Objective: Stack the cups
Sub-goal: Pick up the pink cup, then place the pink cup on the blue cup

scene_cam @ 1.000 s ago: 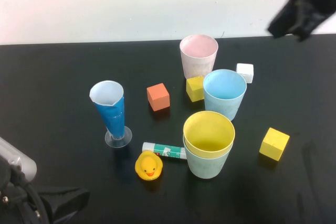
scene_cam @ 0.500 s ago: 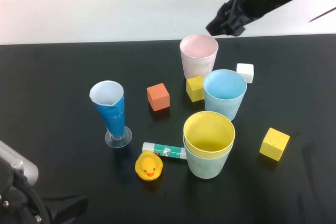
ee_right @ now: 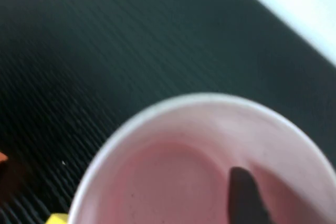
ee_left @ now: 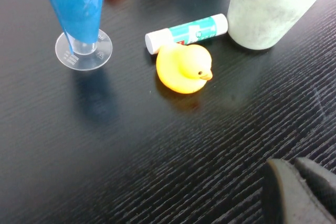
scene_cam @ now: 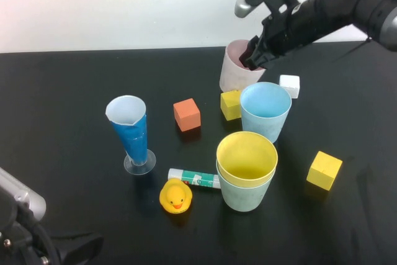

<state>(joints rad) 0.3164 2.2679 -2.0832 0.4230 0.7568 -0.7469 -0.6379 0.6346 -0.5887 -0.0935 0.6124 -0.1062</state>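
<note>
The pink cup (scene_cam: 232, 76) stands at the back of the black table, its top leaning right. My right gripper (scene_cam: 253, 54) is at its rim, open, with one finger (ee_right: 244, 192) inside the pink cup (ee_right: 173, 182) and a gap to the wall. The light blue cup (scene_cam: 265, 110) stands just in front. The yellow cup (scene_cam: 246, 156) sits nested in the green cup (scene_cam: 244, 195) nearer me; the green cup also shows in the left wrist view (ee_left: 262, 14). My left gripper (scene_cam: 74, 249) is shut and empty at the near left corner.
A tall blue cone glass (scene_cam: 131, 131) stands at the left. An orange cube (scene_cam: 187, 115), a yellow cube (scene_cam: 230, 104) and a white cube (scene_cam: 289, 85) lie near the cups, another yellow cube (scene_cam: 324, 170) at the right. A rubber duck (scene_cam: 175, 195) and a glue stick (scene_cam: 193, 178) lie near the green cup.
My right arm has swung in from the upper right and come down onto the pink cup's rim. The pink cup's top has shifted right. The left arm has barely moved.
</note>
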